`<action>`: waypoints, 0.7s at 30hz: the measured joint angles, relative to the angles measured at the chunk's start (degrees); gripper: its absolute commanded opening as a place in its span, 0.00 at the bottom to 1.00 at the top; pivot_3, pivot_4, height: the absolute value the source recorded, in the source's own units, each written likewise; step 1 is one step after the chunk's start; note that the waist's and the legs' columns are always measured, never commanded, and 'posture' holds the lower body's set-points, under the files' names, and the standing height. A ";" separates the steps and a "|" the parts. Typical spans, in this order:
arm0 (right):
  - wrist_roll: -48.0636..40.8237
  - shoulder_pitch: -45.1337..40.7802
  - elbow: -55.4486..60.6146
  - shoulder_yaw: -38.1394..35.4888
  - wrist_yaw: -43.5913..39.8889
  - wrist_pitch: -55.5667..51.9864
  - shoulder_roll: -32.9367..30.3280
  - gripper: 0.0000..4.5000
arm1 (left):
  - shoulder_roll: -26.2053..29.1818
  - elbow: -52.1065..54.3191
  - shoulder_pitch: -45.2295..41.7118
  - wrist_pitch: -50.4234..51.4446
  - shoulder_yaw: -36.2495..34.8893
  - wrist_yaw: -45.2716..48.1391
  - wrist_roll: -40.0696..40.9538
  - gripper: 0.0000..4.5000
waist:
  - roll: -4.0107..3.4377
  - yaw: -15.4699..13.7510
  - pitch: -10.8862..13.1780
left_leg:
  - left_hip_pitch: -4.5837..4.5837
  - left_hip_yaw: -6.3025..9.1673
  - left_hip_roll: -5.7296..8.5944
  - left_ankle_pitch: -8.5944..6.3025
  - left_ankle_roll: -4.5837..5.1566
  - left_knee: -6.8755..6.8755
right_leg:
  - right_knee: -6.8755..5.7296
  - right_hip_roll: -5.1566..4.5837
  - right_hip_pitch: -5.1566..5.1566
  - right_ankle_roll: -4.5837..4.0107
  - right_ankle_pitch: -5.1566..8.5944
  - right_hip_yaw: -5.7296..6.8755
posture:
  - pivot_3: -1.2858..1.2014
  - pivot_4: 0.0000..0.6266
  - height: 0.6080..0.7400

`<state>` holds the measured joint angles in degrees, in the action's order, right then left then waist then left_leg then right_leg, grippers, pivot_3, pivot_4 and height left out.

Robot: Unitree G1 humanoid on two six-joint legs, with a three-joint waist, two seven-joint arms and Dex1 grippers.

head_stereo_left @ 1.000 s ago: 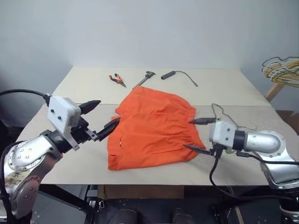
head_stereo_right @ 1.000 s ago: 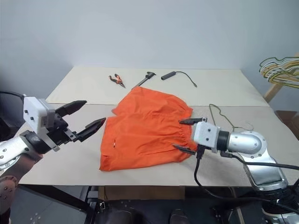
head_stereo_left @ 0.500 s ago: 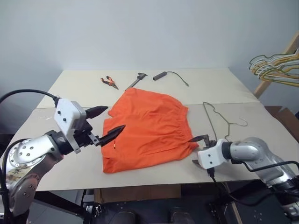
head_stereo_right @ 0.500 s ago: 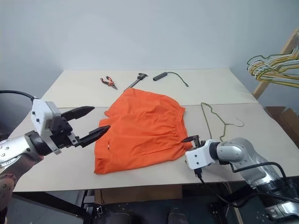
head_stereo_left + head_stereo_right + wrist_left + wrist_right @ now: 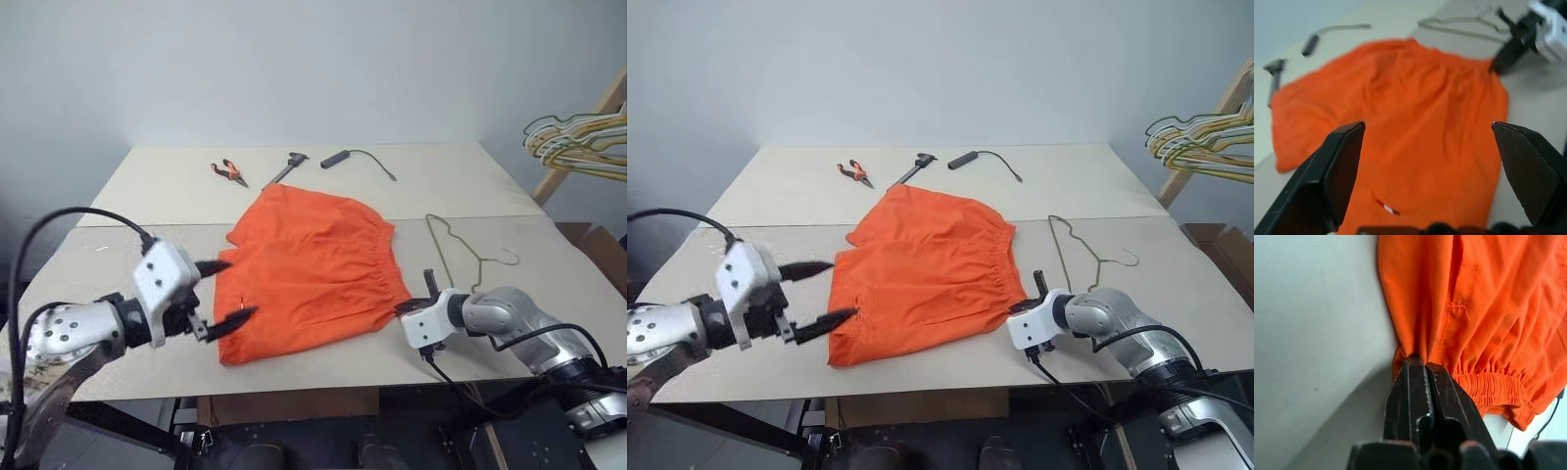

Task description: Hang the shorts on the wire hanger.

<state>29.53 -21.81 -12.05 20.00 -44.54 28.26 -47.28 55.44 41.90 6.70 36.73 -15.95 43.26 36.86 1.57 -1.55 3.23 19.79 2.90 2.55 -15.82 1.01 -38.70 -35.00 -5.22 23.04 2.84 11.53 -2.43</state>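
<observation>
One pr bright orange shorts [image 5: 313, 269], flat, waistband corner pinched by right hand [image 5: 1422, 369]; left hand [image 5: 223, 291] spread apart.

I stand in what looks like a plain workroom or test lab: a bare grey-white wall [image 5: 313, 69] rises behind a wide, pale desk [image 5: 441, 176] made of two boards butted together. Hand tools lie at its far side, orange-handled pliers [image 5: 227, 171], a dark clamp-like tool [image 5: 286, 166] and a black cable with a cylindrical end [image 5: 358, 160]. Off to my right, a bunch of yellow, green and white hangers [image 5: 578, 137] hangs on a slanted wooden rack [image 5: 578, 147].
</observation>
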 measured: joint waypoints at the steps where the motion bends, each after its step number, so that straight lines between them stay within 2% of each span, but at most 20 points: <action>1: -0.30 0.02 0.12 0.00 -0.28 -0.01 0.00 0.01 | 1.47 -0.17 1.20 -1.96 1.00 1.87 -2.30 1.00 | 0.00 0.07 0.00 | 0.00 -0.01 0.00 0.00 0.00 0.00 | 0.00 0.00 0.00 -0.02 0.02 0.01 | 0.55 0.05 1.00; 3: -1.50 0.13 0.89 -0.08 -0.72 -0.16 0.00 0.01 | 3.75 -1.05 3.05 -6.16 3.47 5.12 -7.40 1.00 | -0.04 0.13 0.03 | 0.00 -0.03 -0.03 -0.01 0.01 0.01 | -0.01 0.00 -0.01 -0.38 0.24 0.01 | 0.55 0.05 1.00; 12: -4.05 0.81 6.02 -0.33 -2.68 -2.63 0.13 0.01 | 6.60 -8.96 0.11 -11.97 17.47 7.53 -23.83 1.00 | -0.06 0.66 0.04 | 0.00 -0.01 -0.11 -0.05 0.08 0.02 | -0.02 0.07 0.01 -0.05 0.09 0.03 | 0.54 0.05 1.00; 15: -4.78 0.94 6.74 -0.47 -2.73 -3.00 0.12 0.00 | 8.25 -12.95 -1.55 -14.46 20.88 9.39 -28.88 0.88 | -0.09 0.88 0.06 | 0.01 -0.01 -0.12 -0.06 0.09 0.03 | -0.02 0.06 0.03 -0.06 0.10 0.03 | 0.54 0.05 1.00; 21: -5.97 1.22 8.07 -0.60 -2.75 -4.27 0.12 0.00 | 6.40 -18.07 -3.78 -17.11 25.11 10.22 -33.60 0.45 | -0.10 1.02 0.07 | 0.02 -0.03 -0.26 -0.08 0.11 0.03 | -0.04 0.09 0.06 -0.07 0.10 0.03 | 0.53 0.05 1.00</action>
<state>23.56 -20.59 -3.98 19.40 -47.29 23.99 -47.16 61.84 23.83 2.92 19.63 9.16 53.48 3.26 1.47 -0.53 3.30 19.81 2.87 2.29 -15.89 1.13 -38.67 -35.04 -5.13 23.09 2.78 11.63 -2.40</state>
